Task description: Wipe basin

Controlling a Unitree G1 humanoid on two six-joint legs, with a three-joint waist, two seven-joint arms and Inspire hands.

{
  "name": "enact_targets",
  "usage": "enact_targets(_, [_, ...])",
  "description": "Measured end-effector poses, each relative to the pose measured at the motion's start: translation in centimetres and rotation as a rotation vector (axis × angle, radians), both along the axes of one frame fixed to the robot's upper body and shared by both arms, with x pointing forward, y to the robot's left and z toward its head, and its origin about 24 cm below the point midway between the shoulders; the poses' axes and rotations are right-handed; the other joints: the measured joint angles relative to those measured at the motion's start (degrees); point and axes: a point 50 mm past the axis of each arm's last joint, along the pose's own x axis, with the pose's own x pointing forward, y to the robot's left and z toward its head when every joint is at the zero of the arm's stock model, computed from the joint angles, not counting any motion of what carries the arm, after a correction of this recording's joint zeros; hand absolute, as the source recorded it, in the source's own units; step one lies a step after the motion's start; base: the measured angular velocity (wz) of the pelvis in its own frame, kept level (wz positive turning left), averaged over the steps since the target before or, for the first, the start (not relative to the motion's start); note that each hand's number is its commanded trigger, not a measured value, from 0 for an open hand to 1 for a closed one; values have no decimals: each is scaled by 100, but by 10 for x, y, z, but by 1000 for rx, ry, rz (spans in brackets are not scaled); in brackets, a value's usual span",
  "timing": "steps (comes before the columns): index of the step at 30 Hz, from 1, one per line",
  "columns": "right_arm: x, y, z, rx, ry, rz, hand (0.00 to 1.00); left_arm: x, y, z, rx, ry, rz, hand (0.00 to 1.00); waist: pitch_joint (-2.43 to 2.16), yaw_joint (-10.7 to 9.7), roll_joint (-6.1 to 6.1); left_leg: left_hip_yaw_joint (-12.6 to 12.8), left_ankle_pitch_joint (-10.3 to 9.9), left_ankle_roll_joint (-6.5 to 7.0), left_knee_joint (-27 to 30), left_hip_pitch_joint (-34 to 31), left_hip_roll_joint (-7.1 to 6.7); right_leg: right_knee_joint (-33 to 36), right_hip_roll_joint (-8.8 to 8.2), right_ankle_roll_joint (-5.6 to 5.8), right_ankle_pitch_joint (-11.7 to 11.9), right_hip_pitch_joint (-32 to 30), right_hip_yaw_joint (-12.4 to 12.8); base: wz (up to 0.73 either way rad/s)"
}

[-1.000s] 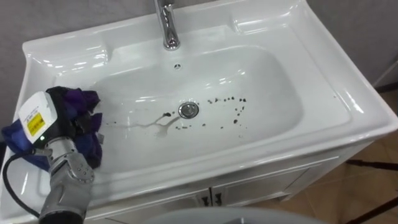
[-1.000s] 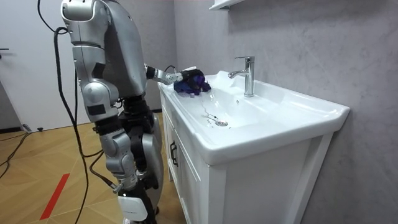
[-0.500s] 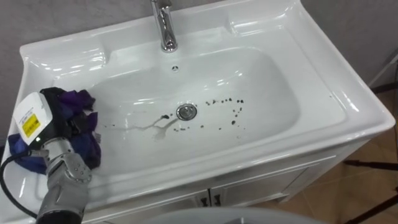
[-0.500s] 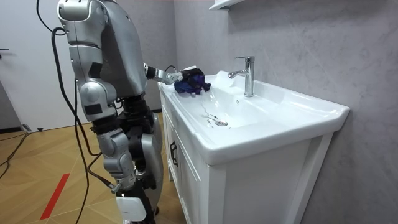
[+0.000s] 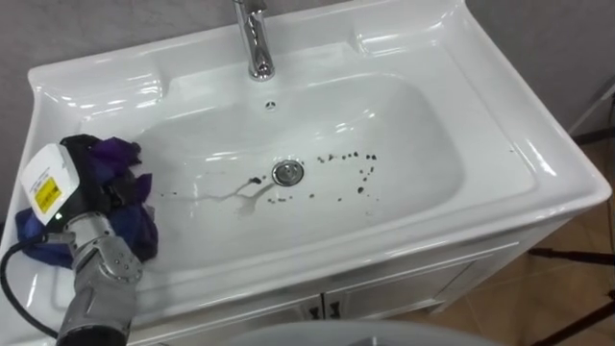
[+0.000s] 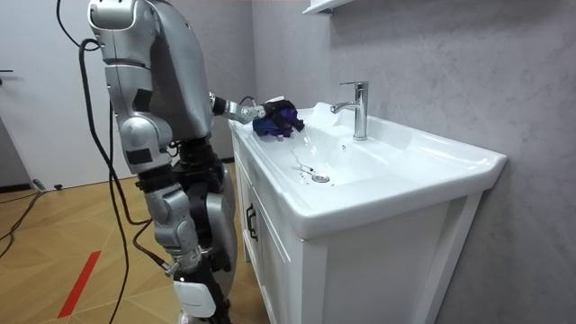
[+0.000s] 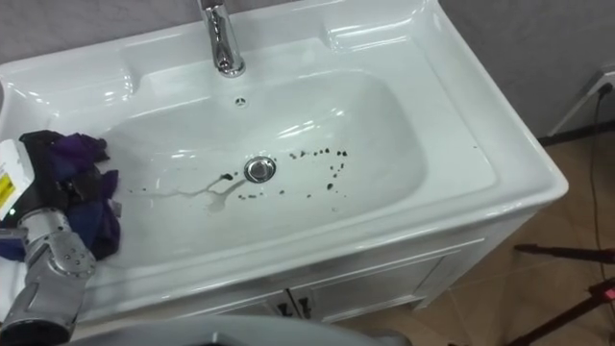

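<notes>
Item count: one white basin [image 5: 437,135], one chrome faucet [image 5: 254,38] at its rear rim, one drain [image 5: 286,172] at the centre of the bowl, one overflow hole [image 5: 270,105] between the faucet and the drain, and one purple cloth [image 5: 136,229]. Dark specks [image 5: 363,175] lie scattered to the right of the drain, too many to count. One thin wet smear [image 5: 226,194] runs to the drain's left.

The cloth sits bunched on the basin's left rim and the upper left slope of the bowl, well apart from the drain and the specks. The left hand [image 5: 86,175] rests on it. Its fingers are curled into the folds and clench the cloth, which bulges out past the fingertips and below the palm.

In the room view the robot stands upright at the front of the white cabinet [image 6: 378,270], left arm extended over the basin's far end.
</notes>
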Motion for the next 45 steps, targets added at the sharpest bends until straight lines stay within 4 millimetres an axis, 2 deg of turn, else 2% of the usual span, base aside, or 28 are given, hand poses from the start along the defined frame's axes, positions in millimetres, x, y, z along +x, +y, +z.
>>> enact_targets(4, [1,3,-1,6,-12,-4,0,6,-2,5,-14,-31,-2,100,6,-17,-44,-38,0,0,-1,-7,-2,-6,-8,1,0,49,-42,7])
enact_targets(8, [3,8,-2,19,-23,4,0,9,-10,17,-57,-82,-23,100,22,-28,-164,-102,0,0,23,-143,-17,-8,-36,13,-2,-42,-138,13])
enact_targets(9, [6,10,-3,20,-32,9,0,10,-14,21,-62,-96,-46,100,50,-33,-206,-128,0,1,57,-209,-22,-13,-52,20,4,-69,-183,15])
enact_targets(10, [6,11,-3,20,-37,10,0,12,-17,23,-66,-103,-59,100,67,-27,-212,-131,0,1,77,-235,-23,-13,-57,24,7,-85,-192,13])
enact_targets(16, [14,13,-3,15,-81,32,0,22,-42,33,-116,-162,-150,100,85,-33,-183,-186,-1,2,97,-394,-15,-8,-52,21,25,-201,-224,4])
enact_targets(17, [14,13,-3,15,-87,21,0,24,-48,36,-129,-173,-173,100,108,-31,-179,-186,-1,2,105,-398,-12,-8,-46,17,27,-203,-208,0])
enact_targets(20, [13,13,-3,16,-91,21,0,29,-62,44,-148,-197,-241,100,135,-46,-148,-208,0,1,108,-402,-7,-14,-40,17,27,-206,-193,0])
enact_targets(24, [13,13,-3,21,-102,24,0,33,-70,56,-157,-244,-293,100,137,-153,-141,-214,0,1,107,-421,-6,-18,-39,17,27,-237,-174,-1])
enact_targets(28, [14,14,-3,19,-109,38,0,35,-78,62,-158,-274,-336,100,135,-167,-140,-212,0,1,107,-417,-14,-19,-40,17,27,-248,-134,-4])
enact_targets(34, [14,14,-3,17,-113,50,0,32,-86,59,-172,-270,-375,100,133,-185,-155,-211,0,1,106,-419,-16,-20,-40,17,27,-249,-133,0])
enact_targets(41, [12,15,-3,29,-105,63,0,28,-90,54,-123,-233,-412,100,99,-181,-207,-218,0,2,128,-407,-15,-7,-39,11,31,-249,-140,0])
enact_targets(43, [10,15,-3,30,-100,62,0,26,-90,52,-121,-220,-409,100,96,-186,-210,-217,0,2,128,-398,-16,-4,-39,9,32,-246,-142,0])
enact_targets(45, [10,15,-3,32,-98,61,0,23,-87,40,-108,-163,-403,100,90,-184,-205,-214,0,2,138,-389,-16,2,-41,6,34,-219,-136,0])
